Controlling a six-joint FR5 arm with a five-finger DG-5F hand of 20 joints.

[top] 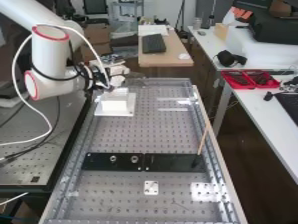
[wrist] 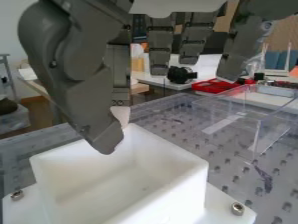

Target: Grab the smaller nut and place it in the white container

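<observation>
The white container [top: 118, 104] sits upright just below the hand [top: 116, 71].

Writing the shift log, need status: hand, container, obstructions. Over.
Hand at the white container. Container upright, mouth up, no lid blocking. Larger nut and bearing on black bar, away from container. Over.

White container [top: 116, 104], black bar [top: 174, 161], grey dotted bench [top: 136, 135]
</observation>
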